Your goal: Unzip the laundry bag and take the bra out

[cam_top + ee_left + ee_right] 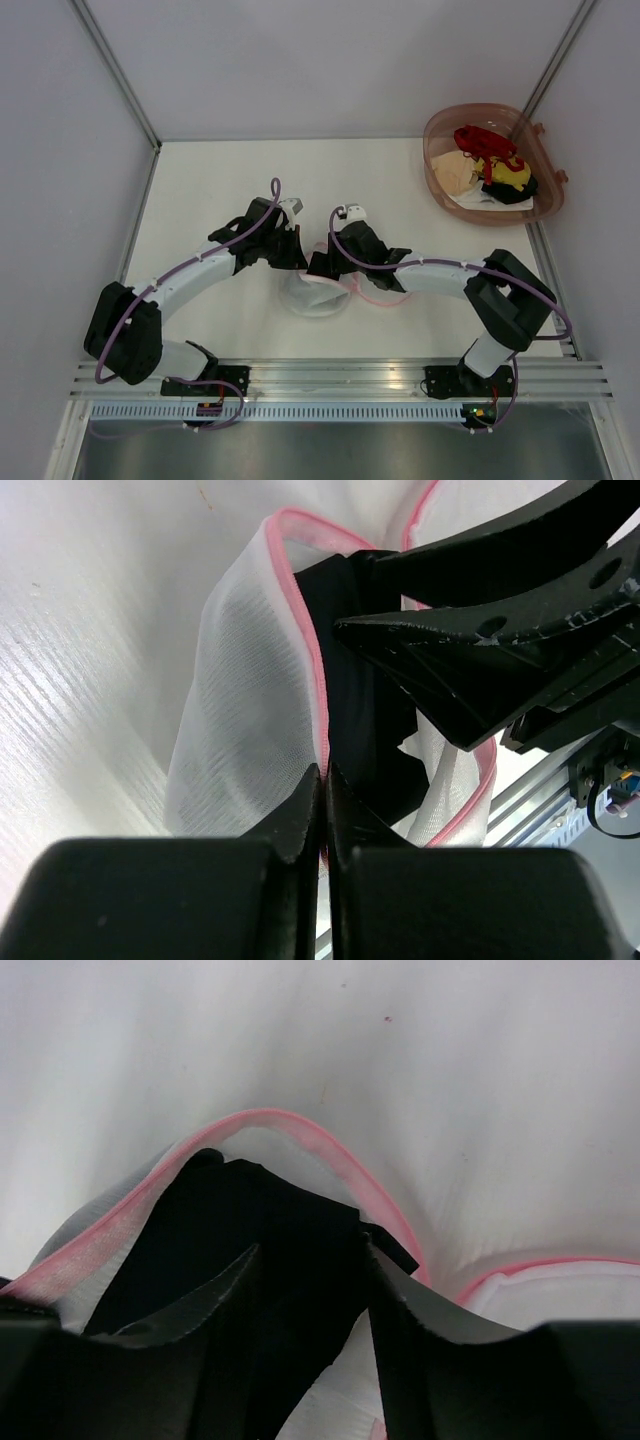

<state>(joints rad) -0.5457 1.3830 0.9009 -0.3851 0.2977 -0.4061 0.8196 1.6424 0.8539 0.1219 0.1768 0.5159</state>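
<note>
— Where is the laundry bag (318, 298)?
— On the desk (210, 190), about midway between the left and right edges and closer to the near edge, between the two grippers. It is a small rounded pouch of white see-through mesh with a fine ribbed weave, edged by a pink zipper rim (300, 590). The mouth gapes open.
— What is in it?
— Black cloth, the bra (355, 730), smooth and matte. It shows in the opening, with mesh over part of it.
— The left gripper (323, 780)?
— Its fingers are pressed together on the pink zipper rim, pinching the bag's edge.
— And the right gripper (310, 1280)?
— Its ridged fingers (225, 1295) sit at the bag's mouth with a narrow gap between them, and black cloth fills that gap. Whether they clamp it, I cannot tell.
— Any other container?
— A rounded basket (432, 150) of pinkish-brown translucent plastic at the far right corner. In it lie a red piece (483, 140), a yellow one (510, 172), a black one (515, 190), a cream one (455, 172) and something flat and white (470, 200) at the bottom. What each of these is, I cannot tell; they are too small.
</note>
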